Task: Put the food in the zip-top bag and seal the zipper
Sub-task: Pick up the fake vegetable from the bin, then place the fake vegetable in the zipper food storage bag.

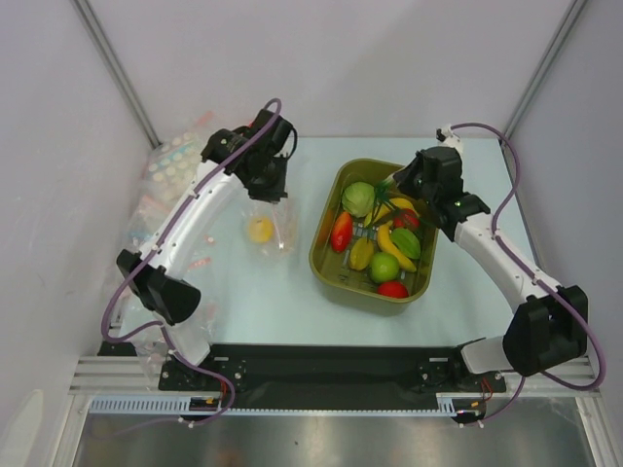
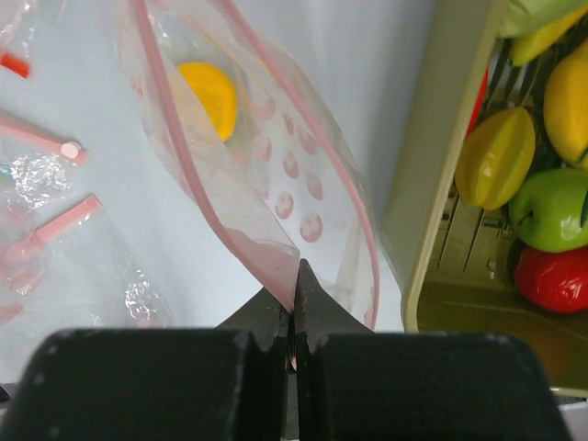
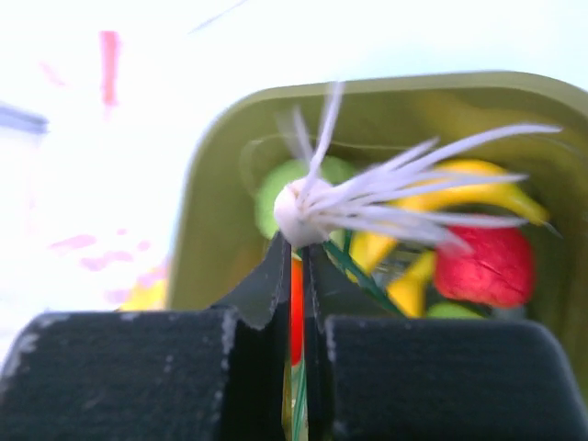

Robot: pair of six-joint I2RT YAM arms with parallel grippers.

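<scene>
The zip-top bag [image 1: 268, 233] hangs from my left gripper left of the tub, its pink-red zipper [image 2: 175, 138] along the open mouth. Faint pink round marks show on its wall. A yellow lemon [image 1: 259, 230] sits inside and also shows in the left wrist view [image 2: 209, 92]. My left gripper [image 1: 271, 190] is shut on the bag's mouth edge [image 2: 294, 276]. My right gripper [image 1: 392, 187] hovers over the tub's far side. It is shut [image 3: 300, 243] on the green stalks of a toy spring onion with a white bulb [image 3: 299, 216]. Bananas [image 1: 392, 245], a green apple [image 1: 383, 267] and a red tomato [image 1: 393, 289] lie in the tub.
The olive-green tub [image 1: 326, 258] stands right of centre and also holds a green cabbage [image 1: 357, 198], a red pepper [image 1: 342, 232] and a starfruit [image 2: 494, 156]. Spare clear bags [image 1: 175, 165] with pink strips [image 2: 41, 142] lie at the far left. White walls enclose the table.
</scene>
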